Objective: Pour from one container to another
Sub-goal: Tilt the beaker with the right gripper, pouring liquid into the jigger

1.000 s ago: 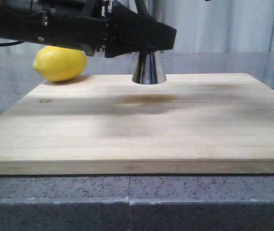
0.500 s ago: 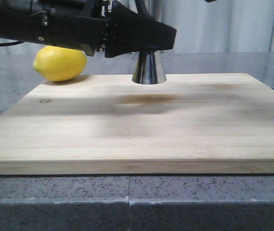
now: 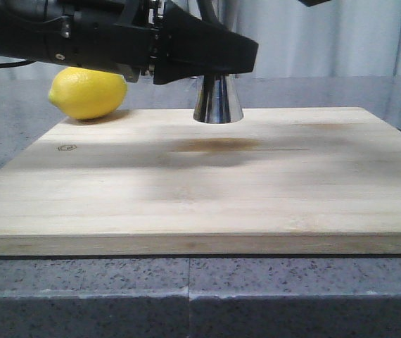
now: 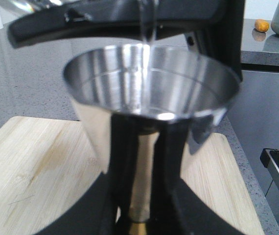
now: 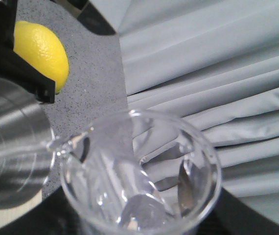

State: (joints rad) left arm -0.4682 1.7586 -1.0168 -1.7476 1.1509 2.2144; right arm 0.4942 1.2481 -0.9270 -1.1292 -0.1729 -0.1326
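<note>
Beaker | thin glass, slippery, fragile; gripped low by right pincer | steel jigger, rigid, waist clamped by left pincer.

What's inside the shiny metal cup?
A thin clear stream falls into the jigger from above, where the tilted beaker has its lip over the rim. A shiny ring low inside may be liquid; how full it is can't be judged.

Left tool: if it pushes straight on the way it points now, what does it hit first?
The left tool already grips the jigger, so that goes with it. Beyond, the front view shows only bare cutting board to the right; the way looks free, depth uncertain.
</note>
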